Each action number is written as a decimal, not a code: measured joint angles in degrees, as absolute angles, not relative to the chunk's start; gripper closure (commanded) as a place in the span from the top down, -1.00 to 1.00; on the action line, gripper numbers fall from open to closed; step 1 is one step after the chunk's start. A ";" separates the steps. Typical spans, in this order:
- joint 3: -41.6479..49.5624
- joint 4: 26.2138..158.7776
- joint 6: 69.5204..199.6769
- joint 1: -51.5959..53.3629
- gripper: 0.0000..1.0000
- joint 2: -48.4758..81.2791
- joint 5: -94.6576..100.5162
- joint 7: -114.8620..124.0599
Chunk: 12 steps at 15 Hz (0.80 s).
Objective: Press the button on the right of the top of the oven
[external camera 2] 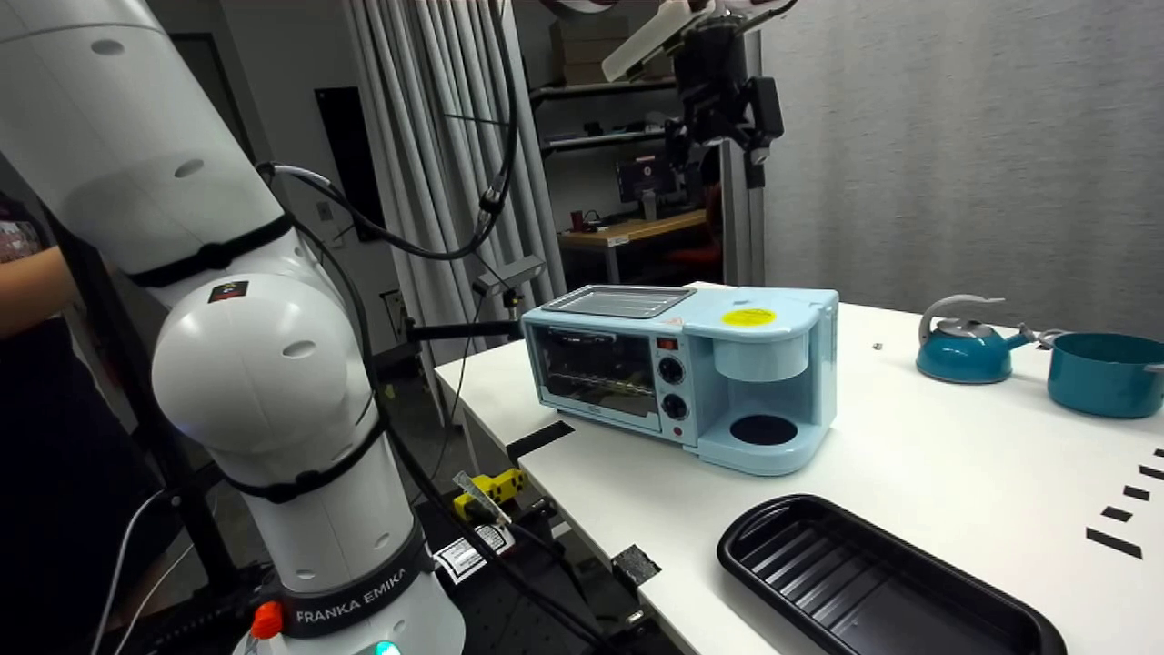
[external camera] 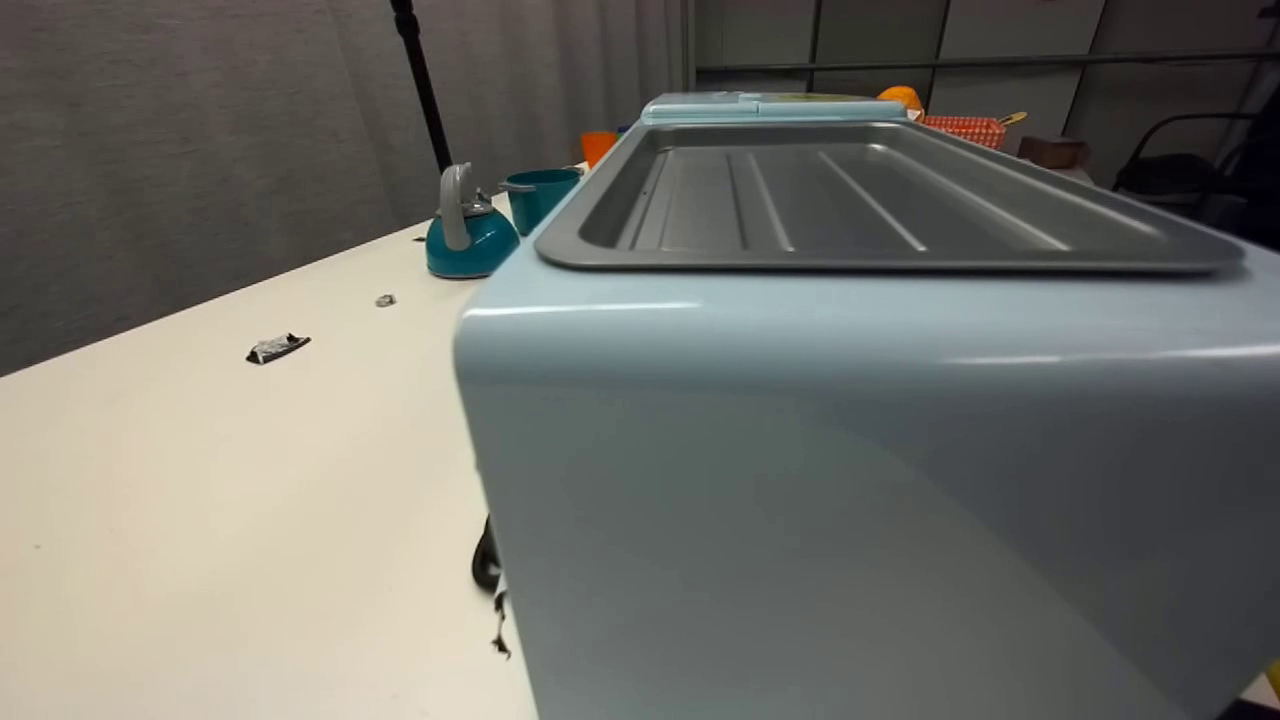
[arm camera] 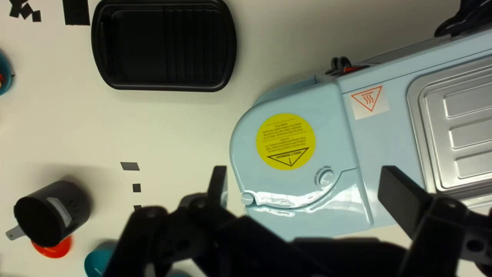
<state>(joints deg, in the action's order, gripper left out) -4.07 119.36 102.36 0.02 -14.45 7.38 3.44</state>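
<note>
Pincer hovers wide and empty, well clear above the oven on the counter; press looks not yet made, so descent and the push on the round top button (likely target) remain.

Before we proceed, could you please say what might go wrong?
The open black two-fingered gripper could straddle and miss the small round pale blue button. The similar pale blue disc might be pressed instead. The white heat-warning sticker suggests the boxy pale blue oven may run hot.
</note>
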 measured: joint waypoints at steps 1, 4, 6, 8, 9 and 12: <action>-4.32 118.64 102.36 0.39 1.00 -13.90 7.24 3.46; -4.53 117.02 102.50 1.18 1.00 -12.60 6.40 3.46; -4.53 116.43 103.44 1.42 1.00 -11.99 5.85 3.41; -4.53 116.24 105.17 1.55 1.00 -11.59 4.98 3.30; -4.53 116.16 106.01 1.61 1.00 -11.39 4.60 3.30; -4.53 115.87 107.03 1.74 1.00 -10.91 4.18 3.27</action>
<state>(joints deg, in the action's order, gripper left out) -4.53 115.87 107.03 1.74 -10.91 4.18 3.27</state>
